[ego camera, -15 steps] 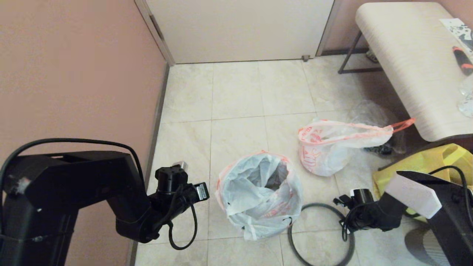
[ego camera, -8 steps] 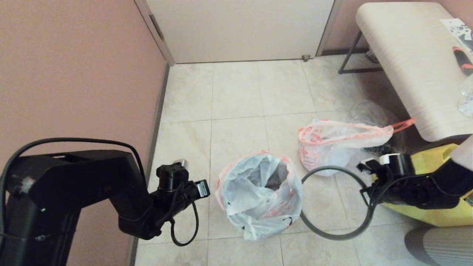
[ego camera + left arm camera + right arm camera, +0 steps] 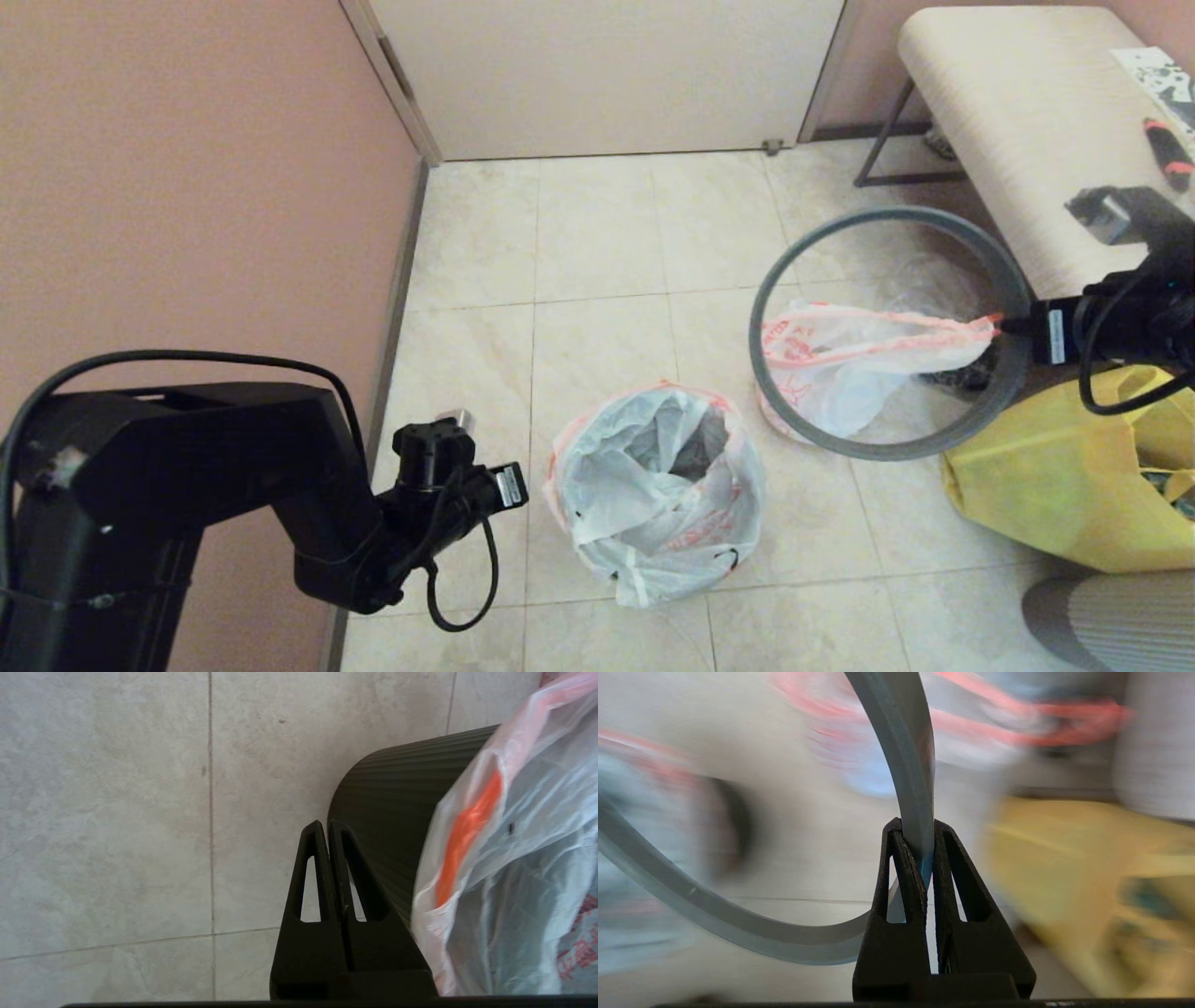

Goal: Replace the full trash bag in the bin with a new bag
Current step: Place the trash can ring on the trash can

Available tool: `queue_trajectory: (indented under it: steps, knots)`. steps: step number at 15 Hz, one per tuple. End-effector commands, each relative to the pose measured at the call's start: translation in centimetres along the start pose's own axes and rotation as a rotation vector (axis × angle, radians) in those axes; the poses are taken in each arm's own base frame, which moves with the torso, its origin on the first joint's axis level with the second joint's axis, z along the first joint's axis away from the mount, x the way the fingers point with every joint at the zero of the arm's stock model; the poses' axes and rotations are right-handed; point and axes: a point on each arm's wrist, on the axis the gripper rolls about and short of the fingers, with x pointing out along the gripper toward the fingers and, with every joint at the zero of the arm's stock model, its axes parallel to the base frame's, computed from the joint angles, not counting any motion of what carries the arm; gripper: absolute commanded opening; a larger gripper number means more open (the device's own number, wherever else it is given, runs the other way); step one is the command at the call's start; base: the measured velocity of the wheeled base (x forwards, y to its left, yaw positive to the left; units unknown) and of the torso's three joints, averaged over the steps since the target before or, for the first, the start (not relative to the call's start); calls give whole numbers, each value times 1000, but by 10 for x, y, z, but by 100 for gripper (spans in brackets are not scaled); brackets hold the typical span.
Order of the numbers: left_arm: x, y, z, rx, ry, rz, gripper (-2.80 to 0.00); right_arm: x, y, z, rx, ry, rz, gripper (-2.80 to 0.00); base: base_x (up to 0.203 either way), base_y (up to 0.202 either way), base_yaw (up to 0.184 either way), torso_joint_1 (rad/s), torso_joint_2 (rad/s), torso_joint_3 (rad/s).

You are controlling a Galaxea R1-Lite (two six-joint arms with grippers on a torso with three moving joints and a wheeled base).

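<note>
The bin (image 3: 724, 557) stands on the floor tiles with the new bag (image 3: 653, 495) draped in and over its mouth. Only a sliver of it shows in the head view. In the left wrist view its black ribbed wall (image 3: 387, 812) shows beside the bag's (image 3: 514, 858) orange hem. My left gripper (image 3: 325, 823) is shut and empty, close to that wall. My right gripper (image 3: 1013, 325) is shut on the grey rim ring (image 3: 1008, 271), held tilted in the air to the bin's back right. The ring (image 3: 906, 742) runs up from between that gripper's (image 3: 916, 828) fingers. The bulging full bag (image 3: 840, 373) lies behind the ring.
A yellow bag (image 3: 1055, 485) sits on the floor at the right, below my right arm. A pale bench (image 3: 1027, 140) stands at the back right. The pink wall (image 3: 187, 187) runs along the left and a door (image 3: 607, 75) closes the back.
My right gripper has lifted the ring off the floor beside the bin and carried it up and back to the right, over the full bag. The left arm has barely moved.
</note>
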Motion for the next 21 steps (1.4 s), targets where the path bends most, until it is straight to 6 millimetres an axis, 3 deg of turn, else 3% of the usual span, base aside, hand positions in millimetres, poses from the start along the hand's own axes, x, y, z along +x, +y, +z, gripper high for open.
queue_trajectory:
  steps: [1, 4, 6, 9, 12, 16, 21]
  knots:
    - [0, 0, 0, -2, -4, -2, -280, 1, 32, 10, 121, 72, 122, -280, 0, 0, 0, 0, 0, 0]
    - [0, 0, 1, -3, -5, -1, -280, 51, 89, -12, 158, 251, 247, -280, 0, 0, 0, 0, 0, 0]
    - [-2, 1, 2, -5, -10, 1, -280, 84, 122, -30, 167, 347, 236, -280, 0, 0, 0, 0, 0, 0]
    - [-3, 5, 4, -9, -12, 11, -280, 126, 158, -54, 160, 465, 202, -280, 0, 0, 0, 0, 0, 0]
    - [-2, 5, 5, -9, -18, 9, -280, 146, 176, -62, 128, 499, 150, -280, 0, 0, 0, 0, 0, 0]
    - [-1, 5, 4, 6, -16, 10, -280, 172, 185, -83, 98, 529, 86, -280, 0, 0, 0, 0, 0, 0]
    - [0, 5, 4, 8, -15, 11, -280, 173, 186, -89, 78, 538, 42, -280, 0, 0, 0, 0, 0, 0]
